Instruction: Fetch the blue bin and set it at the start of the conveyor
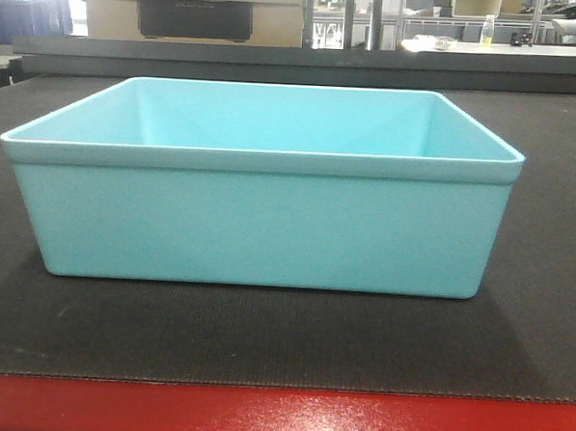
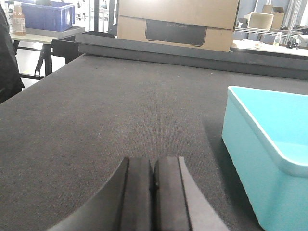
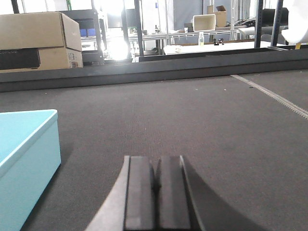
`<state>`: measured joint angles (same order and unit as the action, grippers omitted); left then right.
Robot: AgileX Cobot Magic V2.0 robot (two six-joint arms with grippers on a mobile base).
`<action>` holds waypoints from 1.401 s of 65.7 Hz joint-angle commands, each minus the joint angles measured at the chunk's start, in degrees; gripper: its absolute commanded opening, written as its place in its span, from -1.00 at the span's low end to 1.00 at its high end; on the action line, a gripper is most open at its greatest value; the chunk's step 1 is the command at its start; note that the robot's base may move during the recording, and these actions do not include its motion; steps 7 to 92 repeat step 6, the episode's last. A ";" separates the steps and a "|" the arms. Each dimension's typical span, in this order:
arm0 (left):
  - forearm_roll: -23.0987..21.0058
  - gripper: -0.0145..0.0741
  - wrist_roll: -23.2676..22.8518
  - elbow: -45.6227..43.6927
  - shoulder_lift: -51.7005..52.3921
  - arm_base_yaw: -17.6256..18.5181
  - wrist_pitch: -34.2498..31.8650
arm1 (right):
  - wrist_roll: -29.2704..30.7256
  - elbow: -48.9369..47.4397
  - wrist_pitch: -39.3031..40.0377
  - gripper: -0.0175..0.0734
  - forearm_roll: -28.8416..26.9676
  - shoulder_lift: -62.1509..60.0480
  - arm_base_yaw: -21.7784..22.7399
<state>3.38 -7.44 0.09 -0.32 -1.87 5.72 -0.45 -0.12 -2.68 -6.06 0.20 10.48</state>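
Both grippers show only as the dark pads at the bottom edge of their wrist views, the rest cut off. The left gripper (image 2: 153, 192) has its two pads pressed together with only a thin seam between them and nothing in it. The right gripper (image 3: 155, 192) is the same: pads together, empty.

Both sit low over the belt (image 2: 120, 120), and whether the pads touch the matting cannot be told.

The bin (image 2: 269, 154) lies to the right of the left gripper, apart from it, with only its left end in that view. In the right wrist view the bin (image 3: 24, 159) lies to the left, also apart and cut off by the frame. So it sits between the two grippers.

From the front, the bin (image 1: 259, 224) stands upright and empty on the belt (image 1: 262, 340), just behind the red edge (image 1: 277, 418). Behind the belt stands a cardboard box (image 1: 193, 8); the background past it is overexposed and hard to read.
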 commanded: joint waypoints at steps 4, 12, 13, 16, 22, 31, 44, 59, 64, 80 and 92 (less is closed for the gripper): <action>-0.20 -0.92 0.20 -0.09 0.32 -0.19 -1.11 | 0.45 0.12 1.47 -0.97 0.33 -0.20 0.16; -0.20 -0.92 0.20 -0.09 0.32 -0.19 -1.11 | 0.45 0.12 1.47 -0.97 0.33 -0.20 0.16; -0.20 -0.92 0.20 -0.09 0.32 -0.19 -1.11 | 0.45 0.12 1.47 -0.97 0.33 -0.20 0.16; -0.20 -0.92 0.20 -0.09 0.32 -0.19 -1.11 | 0.45 0.12 1.47 -0.97 0.33 -0.20 0.16; -0.20 -0.92 0.20 -0.09 0.32 -0.19 -1.11 | 0.45 0.12 1.47 -0.97 0.33 -0.20 0.16; -0.20 -0.92 0.20 -0.09 0.32 -0.19 -1.11 | 0.45 0.12 1.47 -0.97 0.33 -0.20 0.16; -0.20 -0.92 0.20 -0.09 0.32 -0.19 -1.11 | 0.45 0.12 1.47 -0.97 0.33 -0.20 0.16; -0.20 -0.92 0.20 -0.09 0.32 -0.19 -1.11 | 0.45 0.12 1.47 -0.97 0.33 -0.20 0.16; -0.20 -0.92 0.20 -0.09 0.32 -0.19 -1.11 | 0.45 0.12 1.47 -0.97 0.33 -0.20 0.16; -0.20 -0.92 0.20 -0.09 0.32 -0.19 -1.11 | 0.45 0.12 1.47 -0.97 0.33 -0.20 0.16; -0.20 -0.92 0.20 -0.09 0.32 -0.19 -1.11 | 0.45 0.12 1.47 -0.97 0.33 -0.20 0.16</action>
